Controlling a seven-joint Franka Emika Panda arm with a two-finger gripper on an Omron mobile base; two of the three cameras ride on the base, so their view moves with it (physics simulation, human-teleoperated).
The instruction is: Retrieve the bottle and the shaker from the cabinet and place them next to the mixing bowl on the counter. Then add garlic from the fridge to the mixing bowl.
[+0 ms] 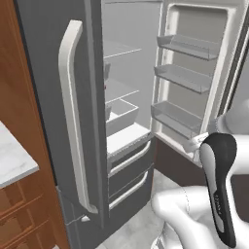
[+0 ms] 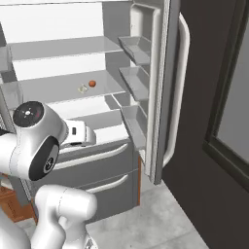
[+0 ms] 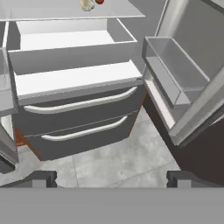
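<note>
A pale garlic bulb lies on a middle shelf of the open fridge, with a small red-orange item just to its right. The hand view catches the same garlic and red item at its top edge. My gripper is open, its two dark fingertips wide apart with nothing between them. It hangs in front of the fridge, below the garlic shelf, and looks down at the white crisper drawer.
Both fridge doors stand open: the left door with its long handle close by, the right door with several bins. Two dark freezer drawers sit below. A marble counter corner on wooden cabinets lies left.
</note>
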